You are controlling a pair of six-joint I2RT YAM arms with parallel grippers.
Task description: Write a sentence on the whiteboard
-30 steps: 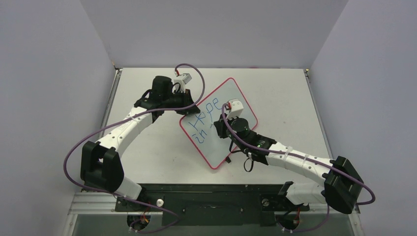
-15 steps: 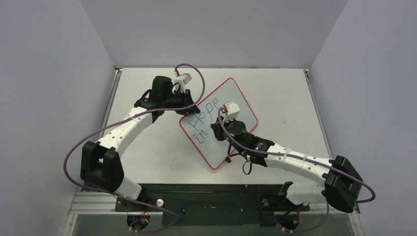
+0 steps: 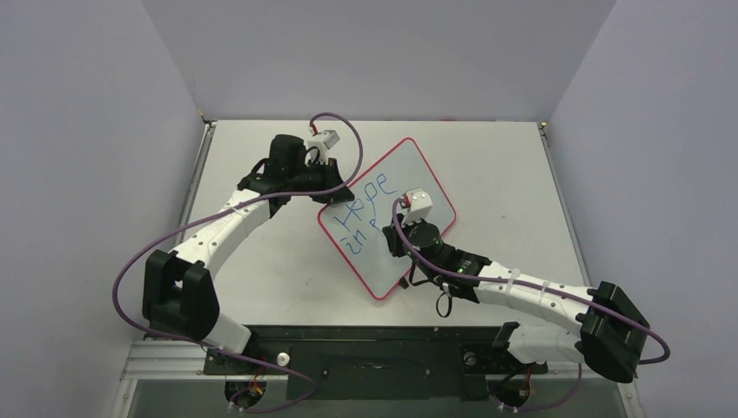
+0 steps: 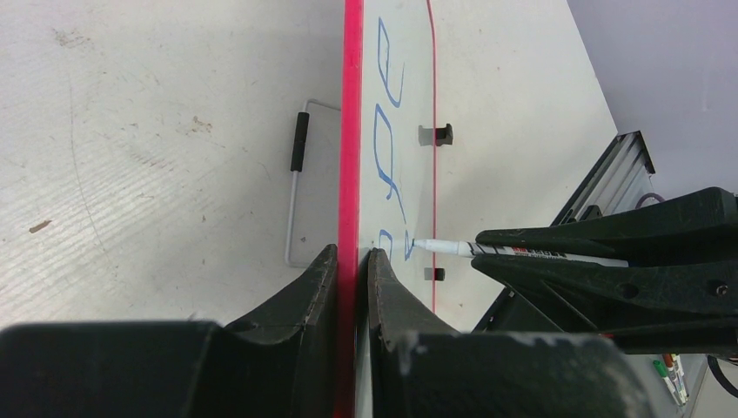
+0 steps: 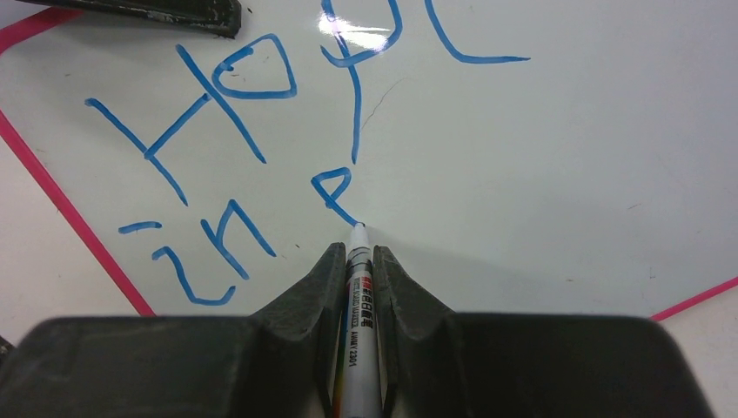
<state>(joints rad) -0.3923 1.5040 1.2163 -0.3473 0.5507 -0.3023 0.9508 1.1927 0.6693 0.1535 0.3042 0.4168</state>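
Right tool (image 5: 357, 254) clamped on the marker (image 5: 358, 313) — tip touching the whiteboard (image 5: 540, 174) at line two of the sentence (image 5: 209, 91). Left tool (image 4: 352, 261) pinches its rim; blank board lies onward along that line.

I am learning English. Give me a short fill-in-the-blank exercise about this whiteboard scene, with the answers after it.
The sentence on the whiteboard is written in ____ ink.
Its first word is ____.
The left claw is shut on the whiteboard's ____ rim.
The right claw is shut on a marker, whose tip touches the ____.
Answers: blue; Hope; red; whiteboard.
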